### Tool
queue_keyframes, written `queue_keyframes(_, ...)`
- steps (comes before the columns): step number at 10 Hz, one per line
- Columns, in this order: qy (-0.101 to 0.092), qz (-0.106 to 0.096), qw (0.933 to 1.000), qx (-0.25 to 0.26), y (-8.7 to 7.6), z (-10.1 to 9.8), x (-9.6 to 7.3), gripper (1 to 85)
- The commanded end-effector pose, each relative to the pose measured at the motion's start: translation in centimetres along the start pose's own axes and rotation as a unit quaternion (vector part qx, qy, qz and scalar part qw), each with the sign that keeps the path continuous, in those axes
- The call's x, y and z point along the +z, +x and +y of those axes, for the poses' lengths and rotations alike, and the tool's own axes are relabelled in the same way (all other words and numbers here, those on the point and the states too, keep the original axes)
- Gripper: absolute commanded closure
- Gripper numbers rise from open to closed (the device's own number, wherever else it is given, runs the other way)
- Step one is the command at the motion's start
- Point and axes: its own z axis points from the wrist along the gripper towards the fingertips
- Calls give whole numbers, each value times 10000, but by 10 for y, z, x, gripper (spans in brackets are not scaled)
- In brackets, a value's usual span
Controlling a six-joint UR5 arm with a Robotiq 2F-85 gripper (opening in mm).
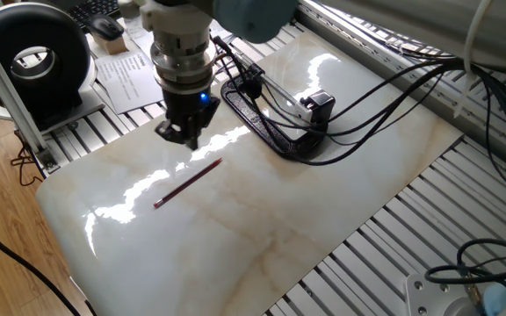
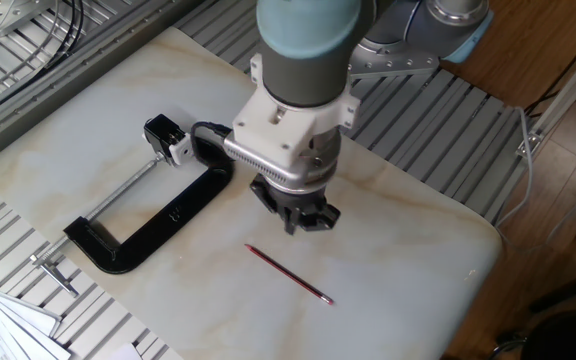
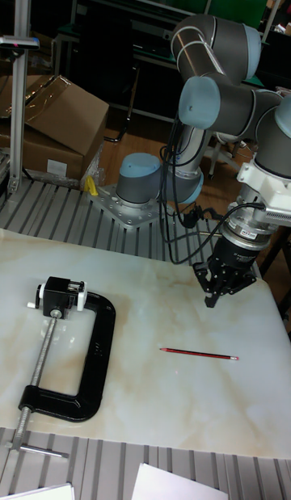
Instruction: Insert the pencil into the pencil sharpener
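The dark-red pencil (image 1: 188,183) (image 2: 290,275) (image 3: 198,355) lies flat on the marble slab. The pencil sharpener (image 1: 317,103) (image 2: 168,137) (image 3: 59,295), a small black block with a white face, sits at the jaw end of the black C-clamp (image 1: 266,132) (image 2: 158,225) (image 3: 89,371). My gripper (image 1: 181,136) (image 2: 301,222) (image 3: 212,296) hangs point-down a little above the slab, just beyond the pencil's middle, apart from it. Its fingers are drawn together with nothing between them.
Black cables (image 1: 393,88) run from the arm across the slab's far side beside the clamp. A round black device (image 1: 33,57) and papers (image 1: 130,75) lie off the slab's left corner. Slotted aluminium rails (image 1: 429,219) border the slab.
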Motion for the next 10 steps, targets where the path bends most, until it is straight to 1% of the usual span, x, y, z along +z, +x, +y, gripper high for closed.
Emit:
queue_keyframes(1,-17,119,9999,58,10,-10,3,633)
queue_keyframes(2,-217,-7,9997,55,7,-5,5,387)
queue_keyframes(3,-233,72,9993,276,11,-5,5,387)
queue_keyframes(5,-419,3,9989,189,7,7,3,363)
queue_keyframes(6,-296,2,9995,-136,6,0,4,370)
queue_keyframes(7,-341,-11,9987,-388,1,2,7,397)
queue_keyframes(8,-393,-72,9976,-569,-5,5,8,410)
queue_keyframes(9,-357,-203,9965,-725,-12,4,8,427)
queue_keyframes(10,-470,-254,9951,-826,-14,10,8,443)
